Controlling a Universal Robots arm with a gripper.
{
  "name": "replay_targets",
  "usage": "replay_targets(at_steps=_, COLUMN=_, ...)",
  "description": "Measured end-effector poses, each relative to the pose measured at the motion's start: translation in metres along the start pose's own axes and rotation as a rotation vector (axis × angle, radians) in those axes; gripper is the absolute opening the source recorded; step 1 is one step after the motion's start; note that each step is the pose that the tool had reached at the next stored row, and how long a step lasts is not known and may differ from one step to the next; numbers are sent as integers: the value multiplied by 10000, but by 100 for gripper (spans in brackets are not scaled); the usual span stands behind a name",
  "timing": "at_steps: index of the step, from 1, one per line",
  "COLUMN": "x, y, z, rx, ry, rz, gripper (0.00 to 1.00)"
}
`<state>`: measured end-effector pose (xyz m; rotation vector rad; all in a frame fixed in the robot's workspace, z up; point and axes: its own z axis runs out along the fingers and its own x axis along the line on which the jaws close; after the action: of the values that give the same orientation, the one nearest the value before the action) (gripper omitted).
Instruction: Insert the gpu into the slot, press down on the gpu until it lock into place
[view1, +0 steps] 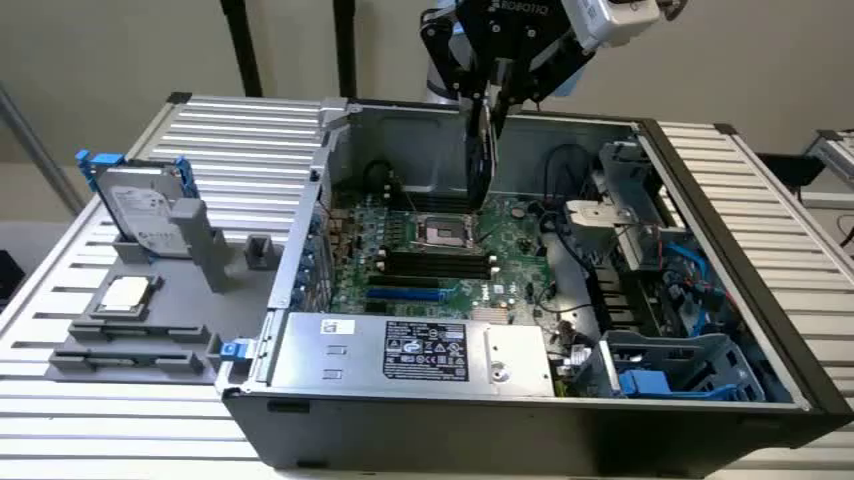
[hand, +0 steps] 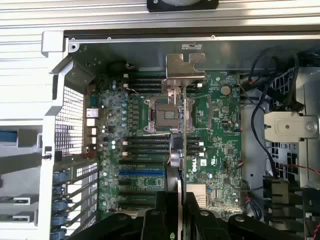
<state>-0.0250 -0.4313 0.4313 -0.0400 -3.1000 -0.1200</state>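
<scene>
Gripping: your gripper (view1: 491, 98) is clamped on the gpu (view1: 481, 160).
Gpu: raised, well apart from the slot (view1: 404, 295), unseated.
Slot: empty; insertion and press-down not yet done.

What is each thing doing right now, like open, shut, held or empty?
pincer, shut on the gpu.
gpu, held on edge above the motherboard, not in the slot.
slot, empty.
computer case, open, lying on its side.
hard drive, standing upright in a gray holder outside the case.
</scene>
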Motion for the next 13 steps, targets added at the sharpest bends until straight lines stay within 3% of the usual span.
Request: replay_targets(at_steps=13, x=0, y=0, z=0, rx=0, ry=0, rz=0, gripper=26)
